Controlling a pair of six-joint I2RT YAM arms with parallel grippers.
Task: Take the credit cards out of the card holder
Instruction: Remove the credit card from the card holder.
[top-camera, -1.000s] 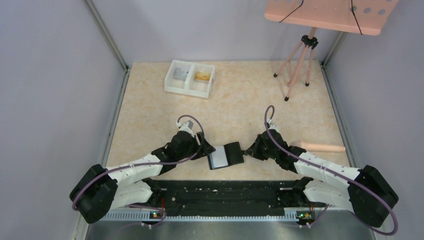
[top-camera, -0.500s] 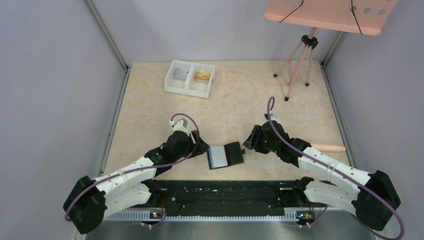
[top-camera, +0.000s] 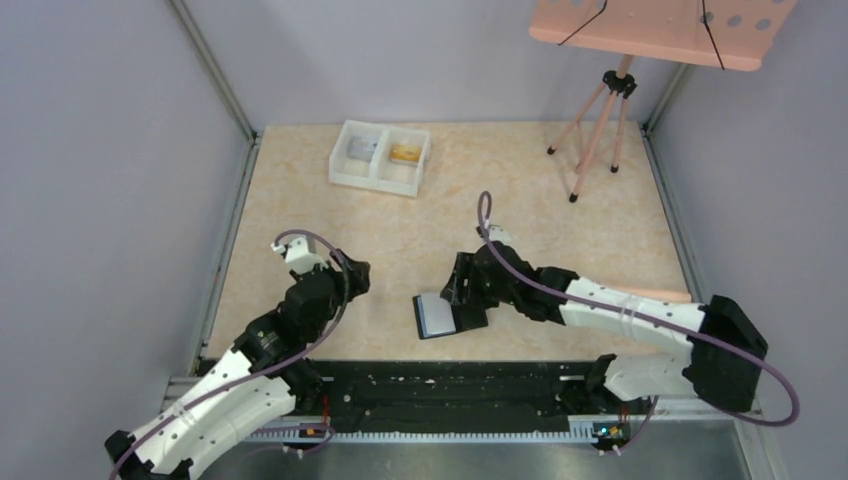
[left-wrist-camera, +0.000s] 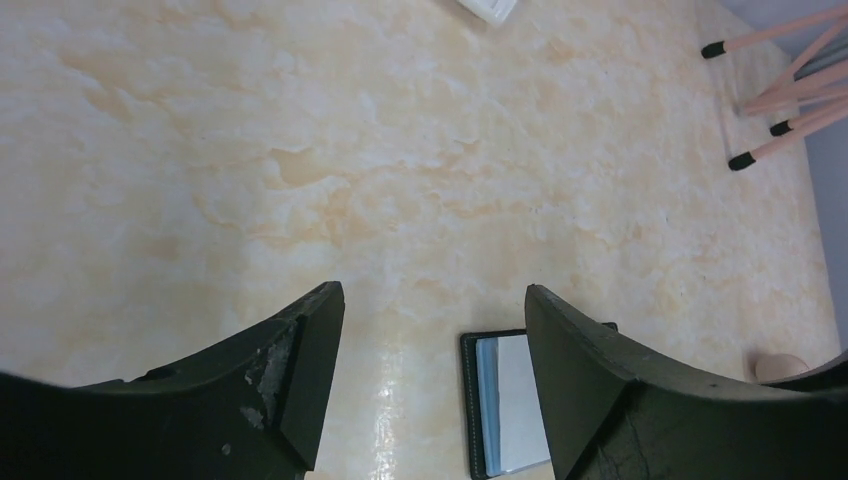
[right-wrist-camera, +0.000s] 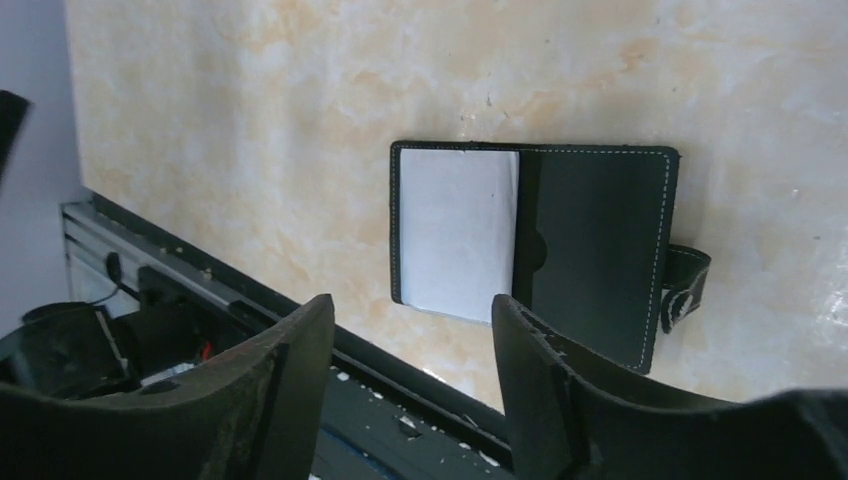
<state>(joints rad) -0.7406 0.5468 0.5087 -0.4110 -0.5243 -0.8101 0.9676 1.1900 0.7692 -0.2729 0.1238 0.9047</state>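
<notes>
The right claw (right-wrist-camera: 408, 325) is spread and empty, hovering just above the card holder (right-wrist-camera: 590, 250). The card holder lies open and flat by the middle of the tabletop's (top-camera: 520, 190) near edge. The left claw (left-wrist-camera: 432, 305), also spread and empty, hangs nearer the left edge, apart from the card holder.

White-and-black arms (top-camera: 232, 398) carry purple cables (top-camera: 300, 234), with scuffed black pincer fingers (left-wrist-camera: 288, 378).

We see bare tabletop (top-camera: 300, 220) between the left gripper (top-camera: 352, 272) and the card holder (top-camera: 437, 316), with nothing lying in the gap. The right gripper (top-camera: 462, 285) hangs over the holder. The white tray (top-camera: 372, 184) and the tripod (top-camera: 598, 130) stand well apart at the back.
</notes>
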